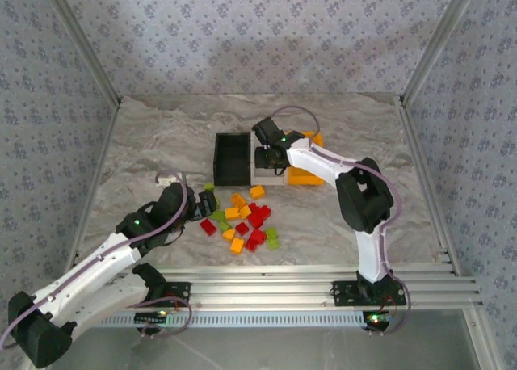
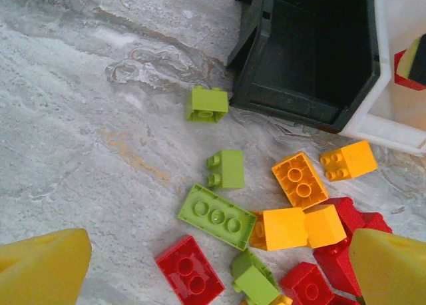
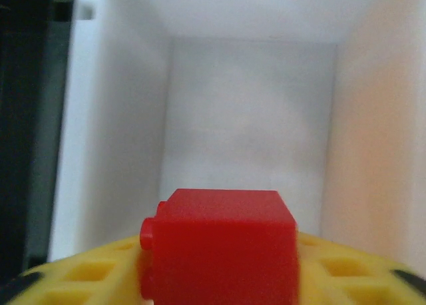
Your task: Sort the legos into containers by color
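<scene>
Near left: left end effector [image 2: 218,252] hovers over the counter [image 1: 153,136]. Its yellow fingers [image 2: 40,268] are spread wide apart with nothing gripped. It is at the near-left edge of the loose legos [image 1: 242,220].

Centre: the legos are red, yellow-orange and light green bricks, scattered in one loose patch. Several touch and a few overlap.
- Left wrist view, nearest: a red brick with its hollow underside up [image 2: 190,270].
- Just beyond it: a long light green brick [image 2: 217,216], underside up, touching an orange brick [image 2: 283,228] on its right.
- Farther: a small green brick on its side [image 2: 226,168], with an orange underside-up brick [image 2: 299,179] to its right.
- One lone green brick [image 2: 207,104] lies apart from the patch, just near of the black bin's corner and not touching it.

Far: the containers stand joined in a row, with the black bin [image 1: 232,158] left, the white bin [image 3: 246,118] middle and the orange bin [image 1: 303,176] right.

Right end effector [image 1: 273,158] hangs over the white bin, clamped on a held red brick [image 3: 219,248]. That brick is between the yellow fingers, above the bin's floor and clear of it.
</scene>
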Tool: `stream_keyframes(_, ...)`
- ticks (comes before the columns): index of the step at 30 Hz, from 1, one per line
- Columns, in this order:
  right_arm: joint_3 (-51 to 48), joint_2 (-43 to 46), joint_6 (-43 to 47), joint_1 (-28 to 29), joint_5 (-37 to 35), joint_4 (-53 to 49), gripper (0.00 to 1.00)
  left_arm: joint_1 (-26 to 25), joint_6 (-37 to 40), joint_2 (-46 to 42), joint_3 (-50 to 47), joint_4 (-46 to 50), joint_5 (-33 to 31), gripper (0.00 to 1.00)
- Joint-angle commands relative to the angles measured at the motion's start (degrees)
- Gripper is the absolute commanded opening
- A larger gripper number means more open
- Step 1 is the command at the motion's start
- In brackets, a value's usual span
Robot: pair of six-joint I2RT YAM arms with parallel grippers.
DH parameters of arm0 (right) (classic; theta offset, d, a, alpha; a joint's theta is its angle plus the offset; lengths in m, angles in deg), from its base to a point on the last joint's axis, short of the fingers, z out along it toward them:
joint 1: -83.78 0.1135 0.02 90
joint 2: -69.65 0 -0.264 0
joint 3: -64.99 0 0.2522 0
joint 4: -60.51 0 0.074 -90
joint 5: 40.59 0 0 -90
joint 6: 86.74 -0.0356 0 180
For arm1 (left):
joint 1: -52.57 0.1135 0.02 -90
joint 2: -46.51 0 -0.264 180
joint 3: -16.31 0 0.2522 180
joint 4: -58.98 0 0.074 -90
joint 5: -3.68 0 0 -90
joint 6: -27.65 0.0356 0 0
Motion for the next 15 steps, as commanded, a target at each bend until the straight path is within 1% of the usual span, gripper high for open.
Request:
stream_keyframes(1, 3.61, 0.05, 0.49, -0.31, -0.7, -2.27, 0.67, 0.63, 0.43, -0.45, 0.22, 2.23, 1.2, 0.99)
stream_keyframes(3, 3.29, 1.36, 0.59, -0.3, -0.65, -1.66, 0.73, 0.72, 1.22, -0.02, 0.22, 2.35, 1.94, 0.99)
stream_keyframes(5, 1.83, 3.68, 0.66, -0.12, -0.73, -0.85, 0.75, 0.91, 2.41, 0.82, 0.23, 2.28, 3.59, 0.98)
stream_keyframes(8, -3.05, 8.3, 0.19, 0.42, -0.34, 1.36, 0.76, 1.0, 4.61, 3.48, 0.78, 2.45, 7.45, 0.91)
stream_keyframes(11, -9.09, 12.8, -1.23, 0.97, 0.35, 3.18, 0.76, 0.92, 5.11, 9.1, 1.29, 4.58, 11.49, 0.9)
stream_keyframes(14, -14.34, 16.48, -2.34, 1.02, 0.94, 4.65, 0.76, 0.81, 3.3, 13.8, -1.3, 2.19, 15.8, 0.84)
stream_keyframes(15, -15.61, 17.35, -2.53, 1.1, 1.05, 5.01, 0.75, 0.8, 2.34, 14.4, -2.65, 0.65, 16.69, 0.83)
